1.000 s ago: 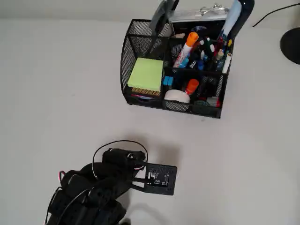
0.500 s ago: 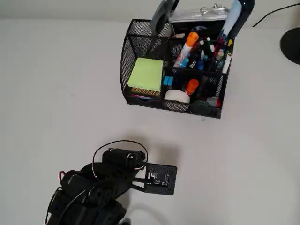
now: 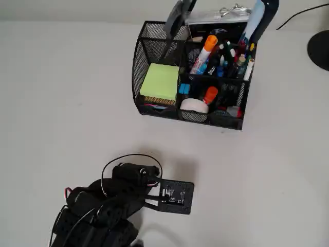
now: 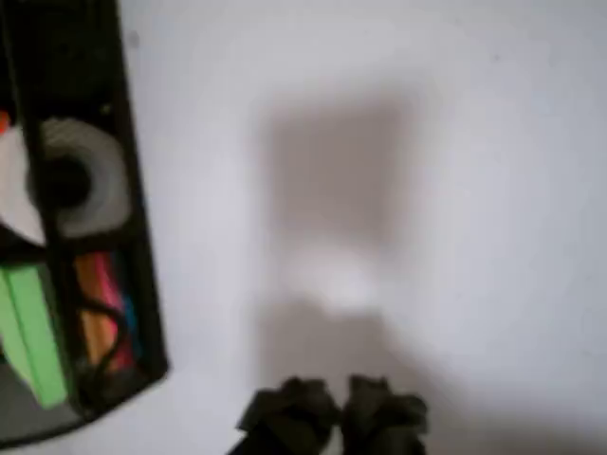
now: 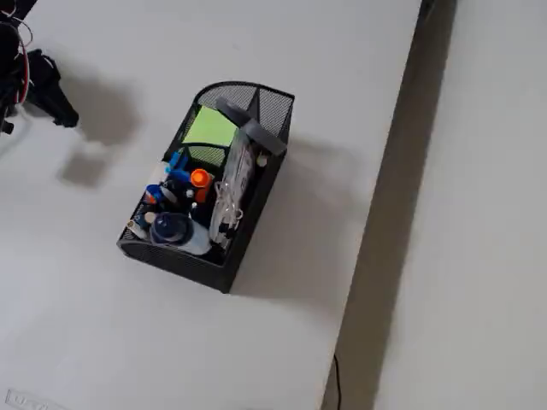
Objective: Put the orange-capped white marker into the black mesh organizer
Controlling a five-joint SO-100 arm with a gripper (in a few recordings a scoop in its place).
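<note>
The orange-capped white marker (image 3: 205, 50) stands tilted in a back compartment of the black mesh organizer (image 3: 144, 56), among several pens. Its orange cap (image 5: 199, 178) also shows in the fixed view, inside the organizer (image 5: 256, 196). My gripper (image 4: 332, 417) hangs over bare table well in front of the organizer, its dark fingertips (image 4: 285, 417) close together with nothing between them. In the fixed view the gripper (image 5: 53, 92) is at the far left. In the overhead view the arm (image 3: 103, 206) is at the bottom left. The organizer's front wall (image 4: 142, 265) fills the wrist view's left.
The organizer also holds a green sticky-note pad (image 3: 160, 81), a tape roll (image 3: 194, 105), a short orange-topped item (image 3: 209, 94) and scissors (image 3: 177, 15). A black round base (image 3: 320, 49) sits at the right edge. The table edge (image 5: 376, 231) runs right of the organizer.
</note>
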